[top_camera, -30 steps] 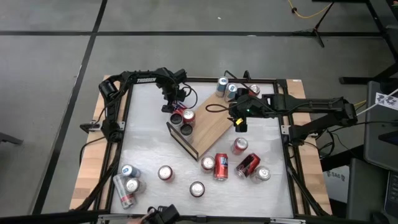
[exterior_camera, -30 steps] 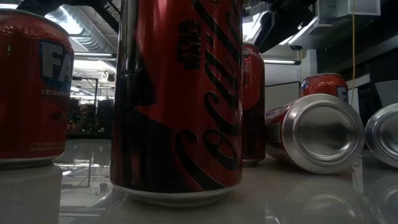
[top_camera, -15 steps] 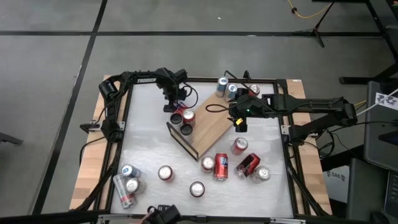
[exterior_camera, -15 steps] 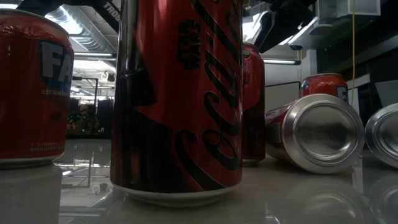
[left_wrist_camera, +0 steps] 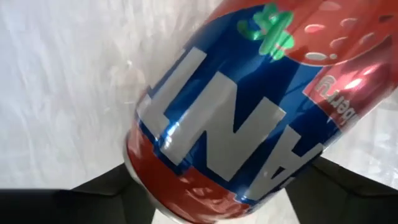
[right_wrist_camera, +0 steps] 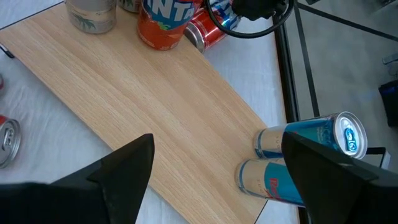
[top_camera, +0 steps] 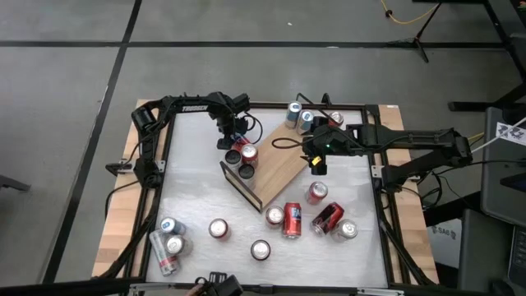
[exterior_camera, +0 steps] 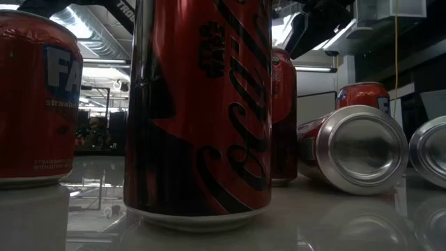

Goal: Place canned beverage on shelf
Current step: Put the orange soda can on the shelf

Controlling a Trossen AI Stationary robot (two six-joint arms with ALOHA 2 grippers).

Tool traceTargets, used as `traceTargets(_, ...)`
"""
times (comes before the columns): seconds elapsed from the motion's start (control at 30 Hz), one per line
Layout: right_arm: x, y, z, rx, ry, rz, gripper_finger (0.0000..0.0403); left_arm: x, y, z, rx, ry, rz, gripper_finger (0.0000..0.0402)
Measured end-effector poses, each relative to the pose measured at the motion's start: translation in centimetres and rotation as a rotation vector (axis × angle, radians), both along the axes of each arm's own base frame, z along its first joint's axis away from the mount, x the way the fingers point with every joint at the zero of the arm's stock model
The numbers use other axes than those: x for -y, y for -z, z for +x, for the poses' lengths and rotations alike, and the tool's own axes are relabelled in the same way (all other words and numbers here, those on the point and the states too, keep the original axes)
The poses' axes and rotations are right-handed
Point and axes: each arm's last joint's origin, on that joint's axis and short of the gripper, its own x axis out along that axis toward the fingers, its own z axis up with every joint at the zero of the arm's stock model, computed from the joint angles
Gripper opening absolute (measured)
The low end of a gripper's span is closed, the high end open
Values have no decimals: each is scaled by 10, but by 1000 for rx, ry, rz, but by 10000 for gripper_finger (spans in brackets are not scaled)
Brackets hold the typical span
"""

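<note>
Light wood in the high view: the shelf (top_camera: 275,164) lies angled mid-tabletop (top_camera: 197,189), with 3 cans bunched at its left end, a red one (top_camera: 249,154) and a dark-topped one (top_camera: 246,172) among them. Left gripper (top_camera: 233,131) sits at that same end, just beside the bunch. Right gripper (top_camera: 318,164) hovers at the shelf's other end. Loose cans are scattered along the near edge, and a few more stand beyond the shelf's far corner.

Low view: a tall red cola can (exterior_camera: 202,111) fills the middle, a Fanta can (exterior_camera: 38,97) stands left of it, and a tipped can (exterior_camera: 355,148) shows its silver base. The right gripper shows at the top here.

Left wrist view: a strawberry Fanta can (left_wrist_camera: 261,106) lies tilted between this gripper's 2 dark fingers (left_wrist_camera: 106,186), filling the frame. The jaws stand fairly wide, but I cannot tell whether they clamp the can or merely flank it.

Right wrist view: fingers (right_wrist_camera: 118,171) spread apart with nothing between them, over bare board. An orange Fanta can (right_wrist_camera: 165,22) stands on the far end of the wood, and 2 blue cans (right_wrist_camera: 311,137) stand by the board's edge.

My read: the grasping step is under way on the left side. Next, the can needs to stand upright on the board, clear of its neighbours.
</note>
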Motion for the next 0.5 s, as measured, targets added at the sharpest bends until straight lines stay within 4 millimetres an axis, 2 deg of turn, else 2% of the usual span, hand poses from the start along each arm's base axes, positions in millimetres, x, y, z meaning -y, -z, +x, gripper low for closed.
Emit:
traceTargets(0.27,0,0,0,0,0,0,342,0,0,-2,-24,-6,7,206)
traceTargets(0.5,0,0,0,0,0,0,342,0,0,-3,-52,-7,27,158)
